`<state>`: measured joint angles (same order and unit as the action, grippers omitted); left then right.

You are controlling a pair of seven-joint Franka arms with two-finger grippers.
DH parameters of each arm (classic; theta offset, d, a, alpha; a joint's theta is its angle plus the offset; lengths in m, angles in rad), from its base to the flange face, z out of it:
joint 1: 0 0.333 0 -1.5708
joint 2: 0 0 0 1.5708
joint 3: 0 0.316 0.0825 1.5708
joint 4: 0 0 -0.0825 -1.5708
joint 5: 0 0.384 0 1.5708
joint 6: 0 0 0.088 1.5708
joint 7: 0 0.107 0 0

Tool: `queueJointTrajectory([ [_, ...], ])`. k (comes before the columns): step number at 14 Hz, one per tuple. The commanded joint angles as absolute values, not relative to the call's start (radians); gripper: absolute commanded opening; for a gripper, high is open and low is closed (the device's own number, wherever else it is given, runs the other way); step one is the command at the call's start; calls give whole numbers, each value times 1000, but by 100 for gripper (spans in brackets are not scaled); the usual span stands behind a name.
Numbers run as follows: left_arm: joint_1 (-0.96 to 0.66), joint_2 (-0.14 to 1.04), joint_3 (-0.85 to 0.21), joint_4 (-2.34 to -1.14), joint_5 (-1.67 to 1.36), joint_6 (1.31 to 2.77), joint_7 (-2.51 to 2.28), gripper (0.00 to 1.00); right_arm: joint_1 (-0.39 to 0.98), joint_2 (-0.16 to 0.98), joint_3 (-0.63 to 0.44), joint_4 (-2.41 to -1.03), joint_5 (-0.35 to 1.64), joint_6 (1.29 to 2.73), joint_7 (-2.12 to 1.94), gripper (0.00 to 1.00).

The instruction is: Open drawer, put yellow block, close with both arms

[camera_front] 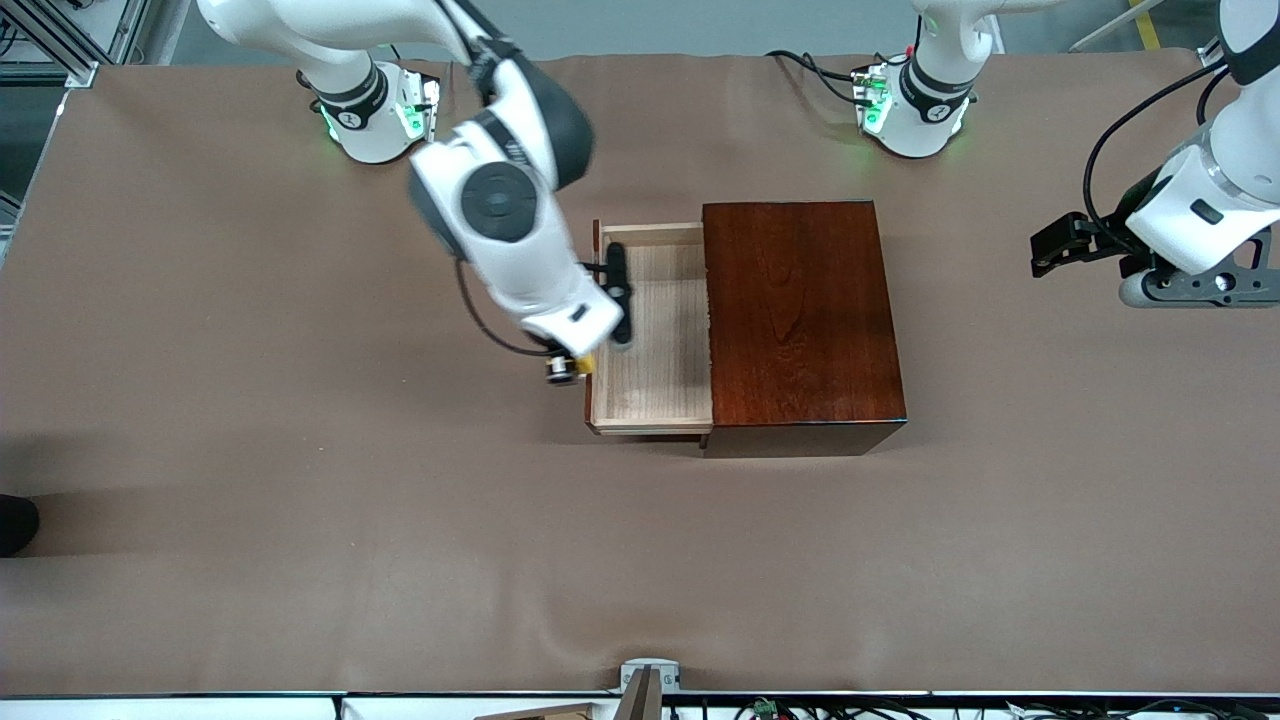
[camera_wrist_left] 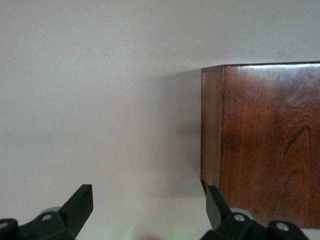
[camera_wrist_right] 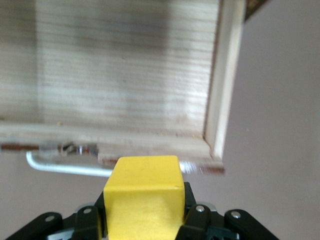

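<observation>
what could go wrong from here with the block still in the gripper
1. The right gripper holds the yellow block over the drawer's front edge and white handle, not yet over the tray floor; released here, it could hit the rim and fall onto the table.
2. The left gripper waits open beside the wooden box; an uneven push when closing could shift the box.

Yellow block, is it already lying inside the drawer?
No, the right gripper holds the yellow block over the front edge of the open drawer.

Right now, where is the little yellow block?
The yellow block is pinched in the right claw, up in the air just over the open drawer's front edge, by its white handle.
</observation>
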<state>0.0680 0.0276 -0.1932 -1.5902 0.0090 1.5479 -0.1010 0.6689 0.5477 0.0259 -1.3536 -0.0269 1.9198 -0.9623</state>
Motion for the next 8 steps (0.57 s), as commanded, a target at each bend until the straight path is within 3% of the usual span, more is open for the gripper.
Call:
queueJointTrajectory([
  [1, 71, 5, -195, -1614, 8, 1575, -120, 100, 742, 618, 14, -1284, -118, 1907, -849, 0],
  [8, 72, 20, -195, -1608, 9, 1589, -126, 100, 827, 719, 11, -1285, -144, 2045, -738, 0],
])
